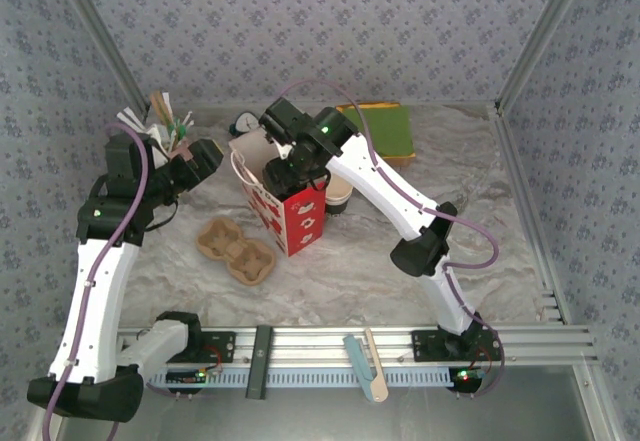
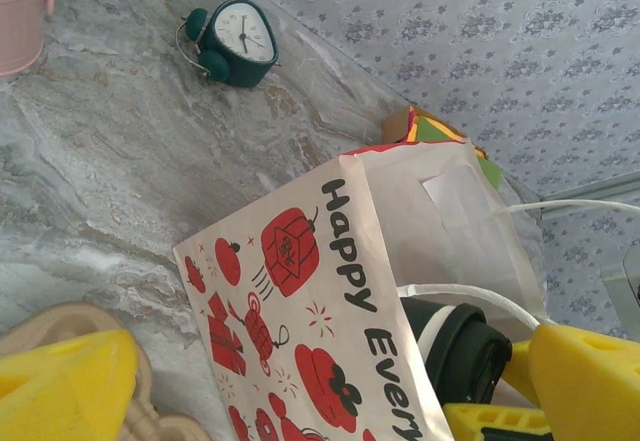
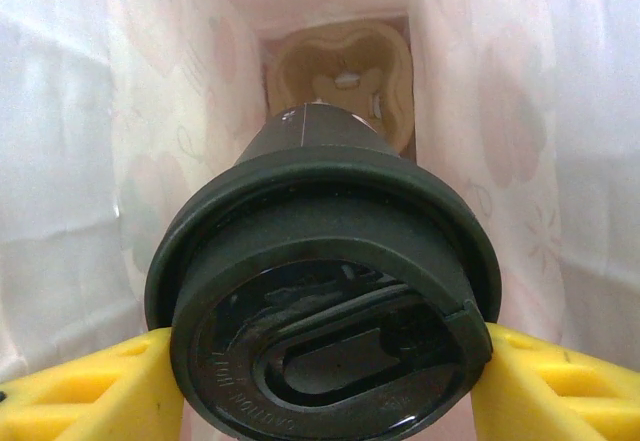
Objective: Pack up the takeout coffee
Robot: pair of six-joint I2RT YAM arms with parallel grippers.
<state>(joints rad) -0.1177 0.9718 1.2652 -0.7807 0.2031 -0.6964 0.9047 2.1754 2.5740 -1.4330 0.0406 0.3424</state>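
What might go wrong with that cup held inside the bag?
The right gripper holds the lidded cup near its lid, so a squeeze may pop the lid or let it slip. The carrier at the paper bag's bottom is a small target; the cup may miss a slot and tip.

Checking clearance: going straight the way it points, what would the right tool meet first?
Probably the cardboard carrier on the bag floor, touched by the lidded cup the right tool holds; depth unclear.

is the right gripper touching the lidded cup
Touching. The right wrist view shows the yellow fingers of the right gripper pressed against both sides of the lidded cup at its black lid, no gap.
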